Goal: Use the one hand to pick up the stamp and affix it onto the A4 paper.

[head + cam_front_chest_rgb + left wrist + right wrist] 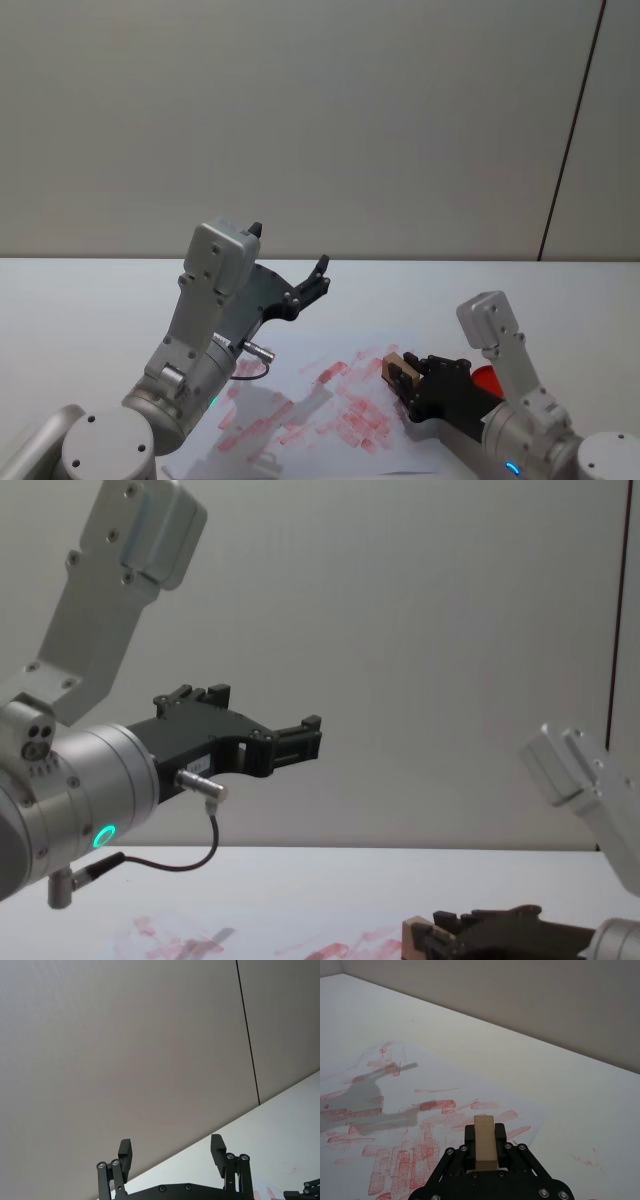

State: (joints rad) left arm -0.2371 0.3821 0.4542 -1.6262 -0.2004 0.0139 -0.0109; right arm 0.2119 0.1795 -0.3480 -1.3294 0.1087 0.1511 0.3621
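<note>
The right claw (485, 1133) is being used to grip the stamp (484, 1146) low over the paper (470, 1085).
The pale wooden stamp is being clamped by its sides between the black fingers, its end jutting past the fingertips, above the red-smeared sheet near its right edge; whether it is touching cannot be told. The paper is being carried flat by the white desk (570, 1085), with a red disc (487, 378) lying beside the right arm. The left claw (171, 1147) is being held high above the desk, its fingers spread apart and empty.
</note>
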